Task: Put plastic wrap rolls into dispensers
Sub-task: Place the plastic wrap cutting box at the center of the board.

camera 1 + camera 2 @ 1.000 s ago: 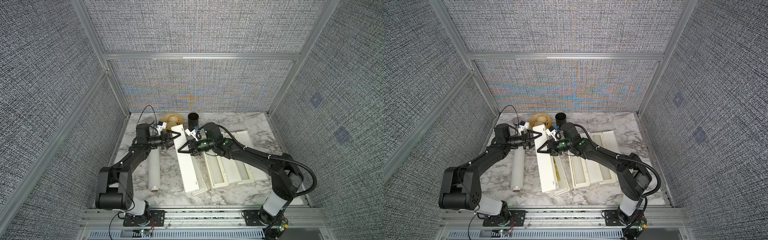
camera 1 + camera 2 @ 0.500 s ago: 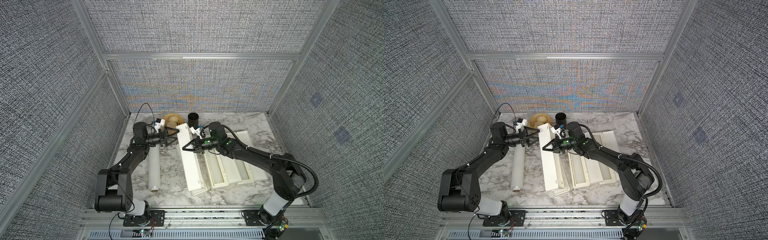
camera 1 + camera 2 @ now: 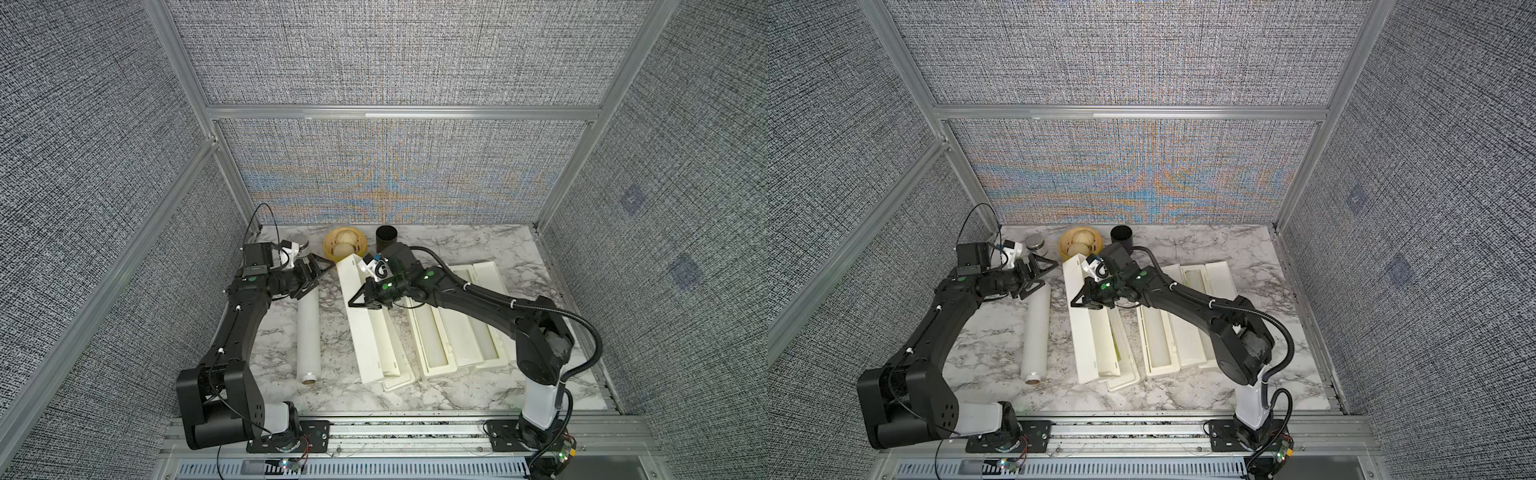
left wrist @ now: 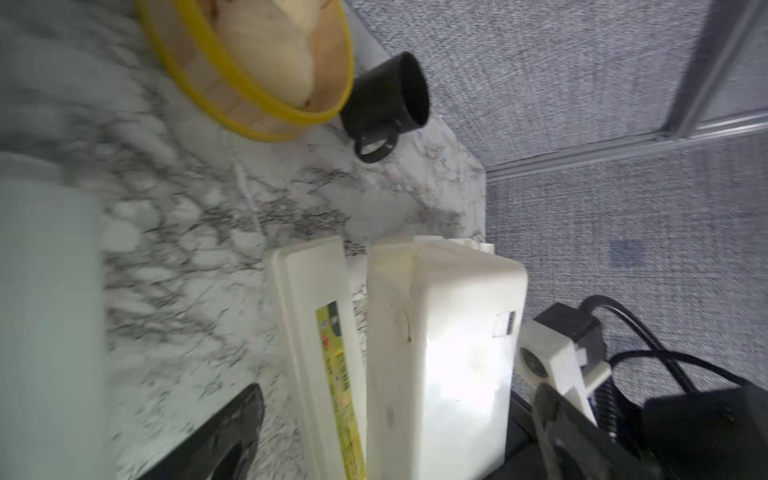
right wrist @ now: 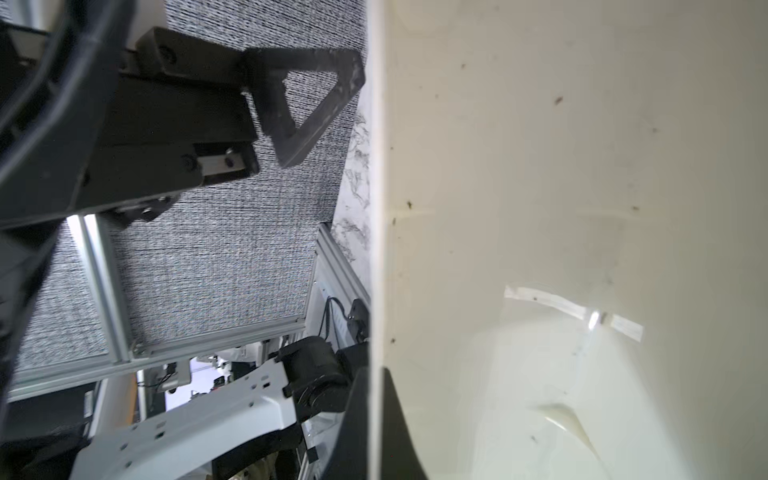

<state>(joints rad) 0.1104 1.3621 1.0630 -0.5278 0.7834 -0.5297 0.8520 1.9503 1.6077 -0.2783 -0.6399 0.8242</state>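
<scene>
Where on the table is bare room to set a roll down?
Bare marble lies between the loose roll and the leftmost dispenser, along the front rail, and right of the black cup. Crowded: around the steamer basket and metal tin.

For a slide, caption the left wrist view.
Open cream plastic dispenser box, yellow-green label strip; round yellow steamer basket and black mug beyond.

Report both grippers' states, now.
Left gripper: open, holding nothing.
Right gripper: shut on the raised edge of the dispenser.
</scene>
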